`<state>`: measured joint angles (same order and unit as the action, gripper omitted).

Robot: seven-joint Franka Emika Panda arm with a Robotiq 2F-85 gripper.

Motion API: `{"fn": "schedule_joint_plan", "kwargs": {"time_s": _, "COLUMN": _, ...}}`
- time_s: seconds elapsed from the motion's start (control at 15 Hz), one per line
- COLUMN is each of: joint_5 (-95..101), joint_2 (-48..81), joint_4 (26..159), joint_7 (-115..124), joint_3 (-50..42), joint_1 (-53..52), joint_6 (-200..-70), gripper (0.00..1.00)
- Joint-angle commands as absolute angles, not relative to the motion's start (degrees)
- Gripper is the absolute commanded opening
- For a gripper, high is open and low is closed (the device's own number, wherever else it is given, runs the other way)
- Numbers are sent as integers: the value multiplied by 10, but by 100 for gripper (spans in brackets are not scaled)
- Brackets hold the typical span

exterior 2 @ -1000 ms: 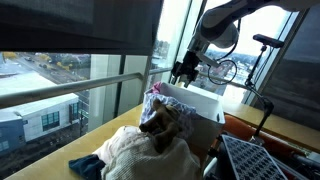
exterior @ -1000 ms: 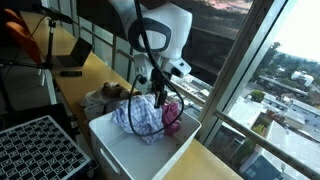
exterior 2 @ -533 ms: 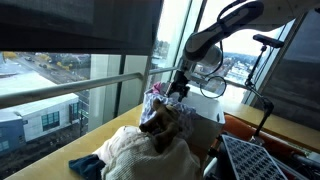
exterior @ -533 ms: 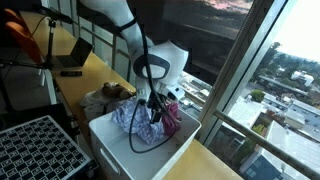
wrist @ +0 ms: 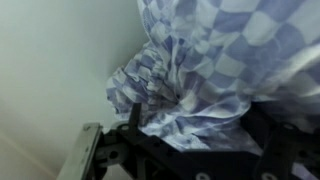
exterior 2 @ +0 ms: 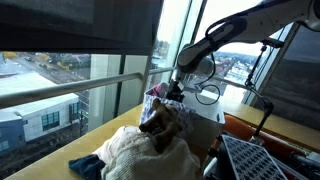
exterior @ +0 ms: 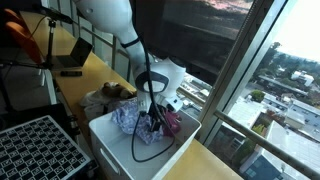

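Checked cloth [exterior: 133, 117] in white bin [exterior: 112, 152], wooden counter [exterior: 98, 68], windows [exterior: 262, 85]

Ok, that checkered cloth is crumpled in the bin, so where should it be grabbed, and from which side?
Probably the bunched ridge of folds atop the checkered cloth, from straight above: the walls of the white bin block the sides, and the raised creases give the open gripper something to pinch.
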<state>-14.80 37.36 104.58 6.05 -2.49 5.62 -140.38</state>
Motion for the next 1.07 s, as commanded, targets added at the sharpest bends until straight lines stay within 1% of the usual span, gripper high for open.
{"fn": "schedule_joint_plan", "kwargs": {"time_s": 0.0, "joint_5": -152, "joint_2": 412, "joint_4": 1035, "joint_7": 41, "joint_3": -9, "joint_1": 67, "joint_6": -1437, "gripper": 100}}
{"fn": "schedule_joint_plan", "kwargs": {"time_s": 0.13, "joint_5": -149, "joint_2": 428, "joint_4": 1034, "joint_7": 40, "joint_3": -8, "joint_1": 67, "joint_6": -1451, "gripper": 100}}
{"fn": "schedule_joint_plan", "kwargs": {"time_s": 0.2, "joint_5": -147, "joint_2": 434, "joint_4": 1033, "joint_7": 40, "joint_3": -8, "joint_1": 68, "joint_6": -1456, "gripper": 78}}
{"fn": "schedule_joint_plan", "kwargs": {"time_s": 0.33, "joint_5": -145, "joint_2": 443, "joint_4": 1032, "joint_7": 41, "joint_3": -10, "joint_1": 68, "joint_6": -1463, "gripper": 68}}
{"fn": "schedule_joint_plan", "kwargs": {"time_s": 0.4, "joint_5": -145, "joint_2": 446, "joint_4": 1032, "joint_7": 43, "joint_3": -12, "joint_1": 68, "joint_6": -1466, "gripper": 58}}
{"fn": "schedule_joint_plan", "kwargs": {"time_s": 0.53, "joint_5": -144, "joint_2": 446, "joint_4": 1030, "joint_7": 47, "joint_3": -15, "joint_1": 70, "joint_6": -1464, "gripper": 44}}
{"fn": "schedule_joint_plan", "kwargs": {"time_s": 0.73, "joint_5": -148, "joint_2": 432, "joint_4": 1031, "joint_7": 50, "joint_3": -15, "joint_1": 78, "joint_6": -1449, "gripper": 20}}
{"fn": "schedule_joint_plan", "kwargs": {"time_s": 0.8, "joint_5": -151, "joint_2": 424, "joint_4": 1032, "joint_7": 50, "joint_3": -13, "joint_1": 82, "joint_6": -1442, "gripper": 14}}
{"fn": "schedule_joint_plan", "kwargs": {"time_s": 0.87, "joint_5": -156, "joint_2": 410, "joint_4": 1035, "joint_7": 50, "joint_3": -10, "joint_1": 87, "joint_6": -1433, "gripper": 5}}
{"fn": "schedule_joint_plan", "kwargs": {"time_s": 0.93, "joint_5": -160, "joint_2": 397, "joint_4": 1038, "joint_7": 50, "joint_3": -8, "joint_1": 91, "joint_6": -1425, "gripper": 1}}
{"fn": "schedule_joint_plan", "kwargs": {"time_s": 1.0, "joint_5": -163, "joint_2": 384, "joint_4": 1041, "joint_7": 51, "joint_3": -7, "joint_1": 93, "joint_6": -1417, "gripper": 0}}
